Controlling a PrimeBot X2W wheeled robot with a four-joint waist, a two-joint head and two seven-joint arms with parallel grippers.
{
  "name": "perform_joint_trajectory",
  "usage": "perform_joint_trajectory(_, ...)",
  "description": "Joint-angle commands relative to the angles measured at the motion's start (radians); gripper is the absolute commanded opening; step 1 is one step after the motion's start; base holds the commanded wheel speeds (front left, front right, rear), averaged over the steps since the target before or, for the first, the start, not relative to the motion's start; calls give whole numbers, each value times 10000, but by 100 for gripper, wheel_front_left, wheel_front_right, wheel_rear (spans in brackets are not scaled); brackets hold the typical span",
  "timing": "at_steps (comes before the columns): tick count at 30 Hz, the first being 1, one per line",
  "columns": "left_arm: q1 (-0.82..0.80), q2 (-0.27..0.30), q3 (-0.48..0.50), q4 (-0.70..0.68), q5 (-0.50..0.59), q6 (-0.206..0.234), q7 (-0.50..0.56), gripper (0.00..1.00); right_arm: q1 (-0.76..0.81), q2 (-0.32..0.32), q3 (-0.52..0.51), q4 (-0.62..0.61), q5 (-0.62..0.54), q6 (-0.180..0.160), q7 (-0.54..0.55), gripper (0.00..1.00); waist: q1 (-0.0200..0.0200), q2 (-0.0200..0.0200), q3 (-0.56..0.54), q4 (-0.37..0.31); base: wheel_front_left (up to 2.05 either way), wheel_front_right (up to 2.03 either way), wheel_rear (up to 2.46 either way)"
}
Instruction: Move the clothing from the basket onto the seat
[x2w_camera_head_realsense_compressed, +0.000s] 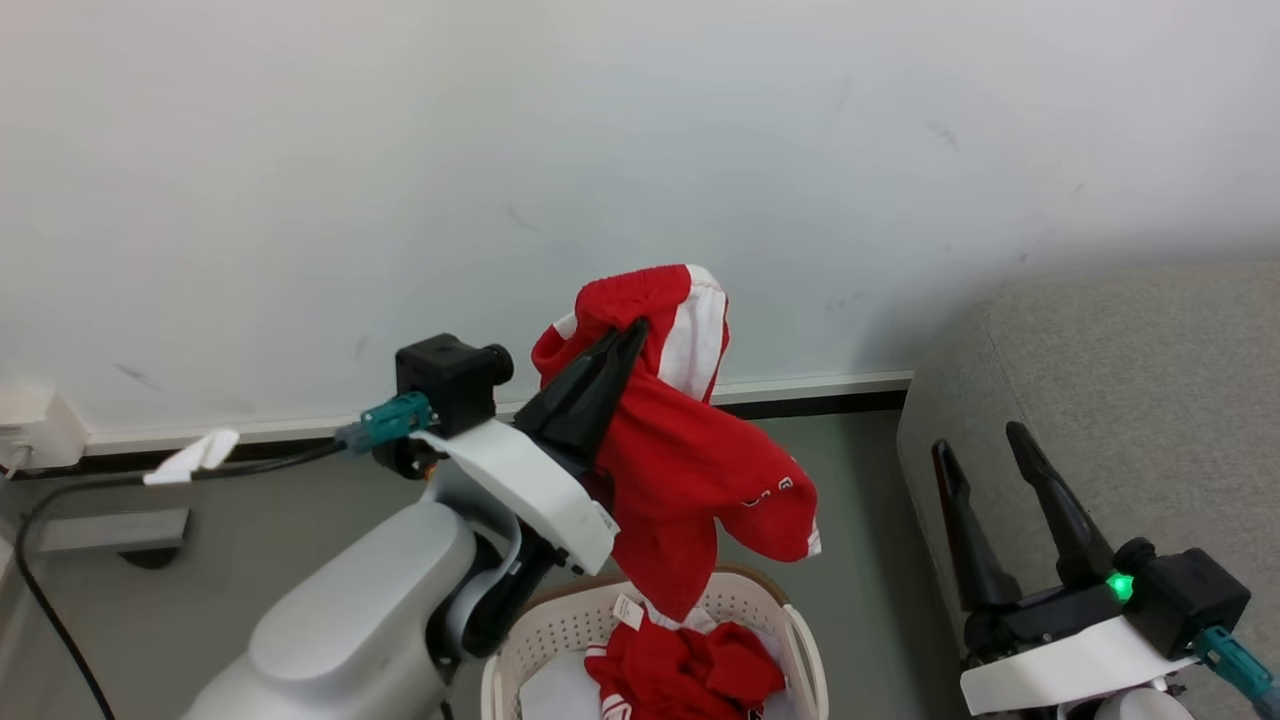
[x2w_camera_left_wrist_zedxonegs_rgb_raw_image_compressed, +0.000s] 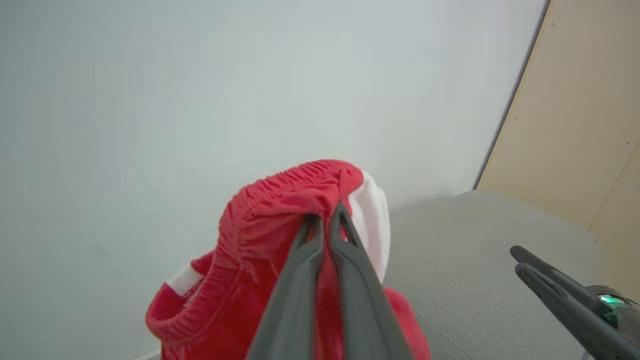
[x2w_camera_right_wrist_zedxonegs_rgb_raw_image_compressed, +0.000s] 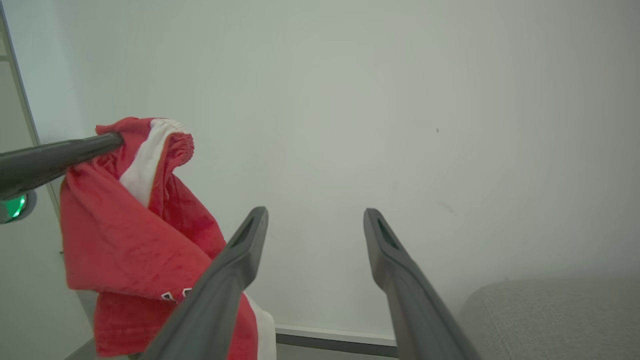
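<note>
My left gripper (x2w_camera_head_realsense_compressed: 632, 330) is shut on the waistband of a red garment (x2w_camera_head_realsense_compressed: 690, 460) with a white side panel, lifted high so it hangs above the basket (x2w_camera_head_realsense_compressed: 800, 640). In the left wrist view the closed fingers (x2w_camera_left_wrist_zedxonegs_rgb_raw_image_compressed: 345, 240) pinch the gathered red waistband (x2w_camera_left_wrist_zedxonegs_rgb_raw_image_compressed: 280, 200). More red clothing (x2w_camera_head_realsense_compressed: 690, 670) lies in the white basket with the brown rim, on a white sheet (x2w_camera_head_realsense_compressed: 555, 690). My right gripper (x2w_camera_head_realsense_compressed: 985, 440) stands open and empty in front of the grey seat (x2w_camera_head_realsense_compressed: 1130, 380). The right wrist view has its spread fingers (x2w_camera_right_wrist_zedxonegs_rgb_raw_image_compressed: 250, 240) and the hanging garment (x2w_camera_right_wrist_zedxonegs_rgb_raw_image_compressed: 130, 225) to the left.
A pale wall (x2w_camera_head_realsense_compressed: 640, 150) with a white baseboard (x2w_camera_head_realsense_compressed: 820, 385) runs behind everything. A black cable (x2w_camera_head_realsense_compressed: 60, 560) and a white wall box (x2w_camera_head_realsense_compressed: 35, 425) sit at the far left. Grey floor (x2w_camera_head_realsense_compressed: 860, 500) separates the basket from the seat.
</note>
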Motion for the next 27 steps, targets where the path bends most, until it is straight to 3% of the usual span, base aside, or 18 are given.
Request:
perform_joint_trajectory(1, -70, 170, 48, -328, 131, 164, 102, 0, 156, -105, 146, -12, 34, -25, 7, 100, 1, 0, -29, -19, 0, 0, 0)
perform_joint_trajectory(5, 3, 296, 41, -679, 136, 308, 253, 0, 74, -191, 561, -63, 109, -25, 9, 100, 1, 0, -51, -36, 0, 0, 0)
perform_joint_trajectory(8, 90, 338, -2, -902, 139, 393, 336, 0, -150, -661, 1937, -64, 502, -25, 9, 100, 1, 0, -61, -14, 0, 0, 0)
perform_joint_trajectory(16, 104, 201, -118, -1190, 54, 436, 441, 0, -1416, -1659, 4075, 1180, 680, -26, 9, 100, 1, 0, 1, 192, 0, 0, 0)
perform_joint_trajectory(27, 113, -411, -612, -1363, -134, 54, 634, 0, -3170, -1347, 5775, 3644, 1368, -26, 7, 100, 1, 0, -4, 1239, 0, 0, 0)
